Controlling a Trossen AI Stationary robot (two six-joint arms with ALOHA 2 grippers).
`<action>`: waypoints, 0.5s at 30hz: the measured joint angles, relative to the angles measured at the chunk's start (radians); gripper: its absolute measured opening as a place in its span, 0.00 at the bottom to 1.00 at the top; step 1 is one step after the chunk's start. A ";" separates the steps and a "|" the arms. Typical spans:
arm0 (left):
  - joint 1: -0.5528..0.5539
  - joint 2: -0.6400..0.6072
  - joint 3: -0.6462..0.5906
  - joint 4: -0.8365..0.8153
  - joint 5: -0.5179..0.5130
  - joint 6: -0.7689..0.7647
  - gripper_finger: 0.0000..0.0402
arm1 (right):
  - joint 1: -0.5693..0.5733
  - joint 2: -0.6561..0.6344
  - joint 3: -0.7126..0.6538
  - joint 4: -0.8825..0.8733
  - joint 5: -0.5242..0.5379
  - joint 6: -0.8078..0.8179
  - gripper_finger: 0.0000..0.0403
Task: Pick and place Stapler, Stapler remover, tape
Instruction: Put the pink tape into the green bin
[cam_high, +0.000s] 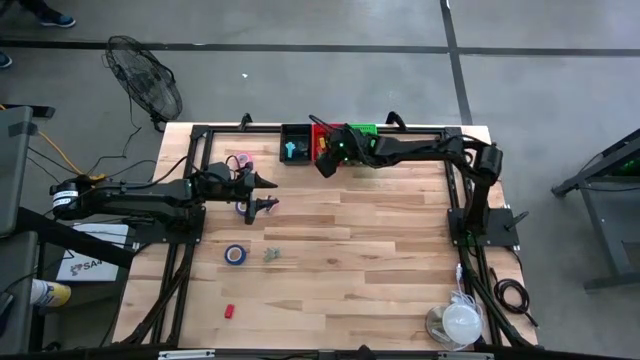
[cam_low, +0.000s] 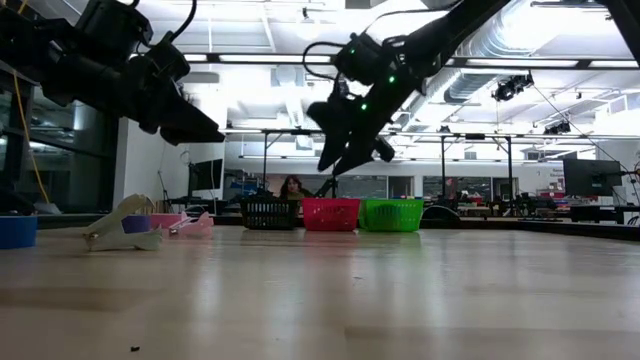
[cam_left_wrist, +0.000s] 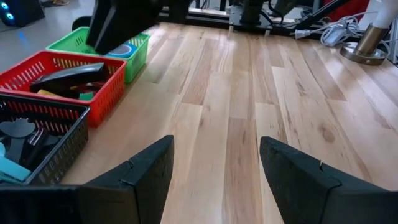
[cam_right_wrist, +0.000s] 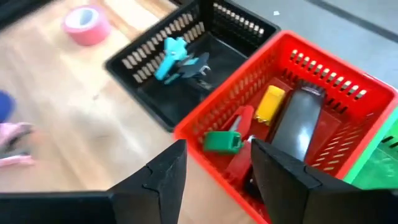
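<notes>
With a dark stapler (cam_right_wrist: 300, 124) lying in the red basket (cam_right_wrist: 348, 87), the right claw (cam_right_wrist: 214, 168) hangs open above it, so fetching the stapler out of the basket looks next.

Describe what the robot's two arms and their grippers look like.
Both arms are dark, jointed metal. The left gripper has two black, wedge-shaped fingers, as does the right gripper. Green indicator lights glow near the right arm's wrist, and black cables loop along both arms.
</notes>
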 joint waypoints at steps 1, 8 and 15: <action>0.000 0.000 0.000 -0.003 0.000 0.000 0.58 | 0.000 -0.013 0.001 -0.021 -0.011 -0.001 0.42; 0.000 0.000 0.000 -0.034 -0.073 -0.010 0.58 | 0.050 -0.144 0.001 -0.261 0.007 -0.017 0.43; 0.000 0.000 0.003 -0.118 -0.275 -0.099 0.58 | 0.169 -0.264 0.001 -0.438 0.174 -0.043 0.43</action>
